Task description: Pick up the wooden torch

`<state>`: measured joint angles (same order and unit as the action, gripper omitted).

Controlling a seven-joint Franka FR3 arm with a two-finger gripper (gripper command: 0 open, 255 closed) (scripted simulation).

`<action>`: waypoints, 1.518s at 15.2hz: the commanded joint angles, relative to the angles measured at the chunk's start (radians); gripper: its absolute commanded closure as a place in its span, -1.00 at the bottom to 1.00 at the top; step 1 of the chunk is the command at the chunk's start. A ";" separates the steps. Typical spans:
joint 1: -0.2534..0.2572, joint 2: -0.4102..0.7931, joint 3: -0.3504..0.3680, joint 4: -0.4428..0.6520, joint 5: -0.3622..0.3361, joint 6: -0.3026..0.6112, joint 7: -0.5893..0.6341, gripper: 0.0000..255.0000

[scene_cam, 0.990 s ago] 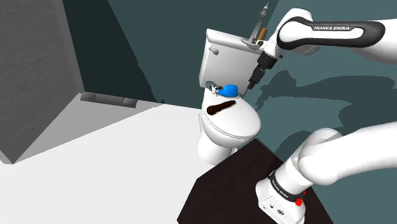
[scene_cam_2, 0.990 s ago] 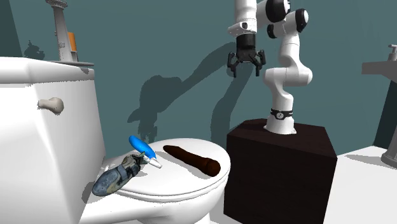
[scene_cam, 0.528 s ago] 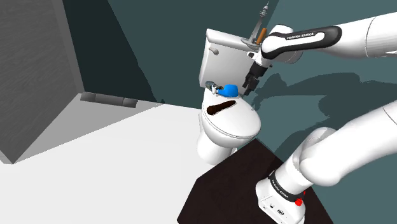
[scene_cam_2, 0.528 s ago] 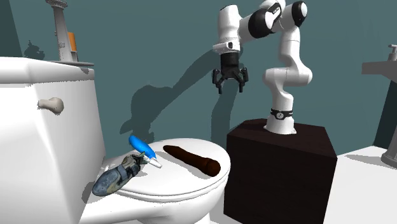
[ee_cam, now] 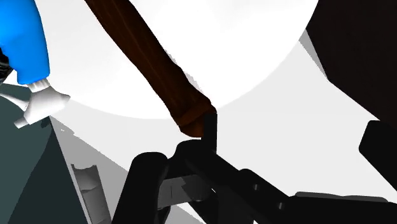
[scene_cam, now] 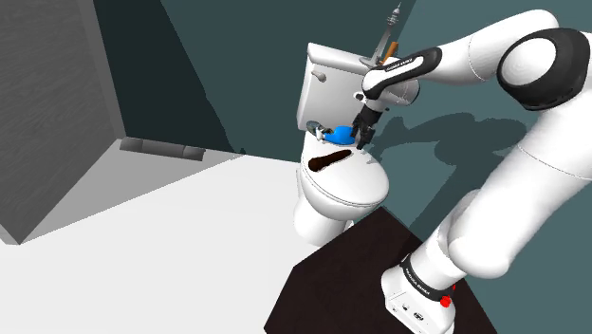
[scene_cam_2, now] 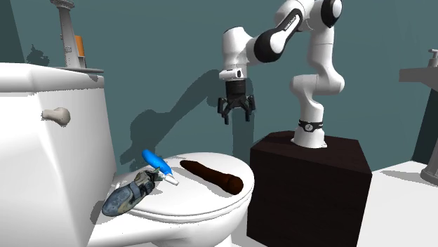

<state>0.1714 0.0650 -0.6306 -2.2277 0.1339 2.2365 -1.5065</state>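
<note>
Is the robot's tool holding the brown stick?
No, the tool hangs open in the air, apart from the brown stick, which lies on the white toilet lid.

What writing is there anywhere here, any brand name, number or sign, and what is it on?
"FRANKA EMIKA": white letters on the dark band along the arm, in the shoulder view.
Small white marks on the dark ring at the arm's foot: too small to read.
No other text can be read.
</note>
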 commanded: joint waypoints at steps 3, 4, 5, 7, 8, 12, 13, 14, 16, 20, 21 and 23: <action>-0.048 0.207 0.027 0.119 0.122 0.030 -0.215 -1.00; -0.065 0.252 0.041 0.149 0.142 0.034 -0.258 -1.00; -0.083 0.296 0.056 0.181 0.160 0.038 -0.297 -1.00; -0.119 0.381 0.086 0.249 0.188 0.043 -0.368 -1.00; -0.136 0.422 0.102 0.284 0.198 0.045 -0.399 -1.00; -0.201 0.584 0.160 0.438 0.217 0.045 -0.506 -1.00; -0.215 0.624 0.173 0.480 0.218 0.044 -0.528 -1.00; -0.227 0.658 0.184 0.517 0.218 0.042 -0.546 -1.00; -0.233 0.677 0.192 0.520 0.225 0.058 -0.550 -1.00; -0.244 0.716 0.207 0.529 0.240 0.088 -0.557 -1.00; -0.247 0.727 0.211 0.532 0.244 0.095 -0.559 -1.00; -0.249 0.732 0.213 0.533 0.246 0.100 -0.560 -1.00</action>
<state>-0.0766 0.7927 -0.4195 -1.6952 0.3783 2.3319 -2.0658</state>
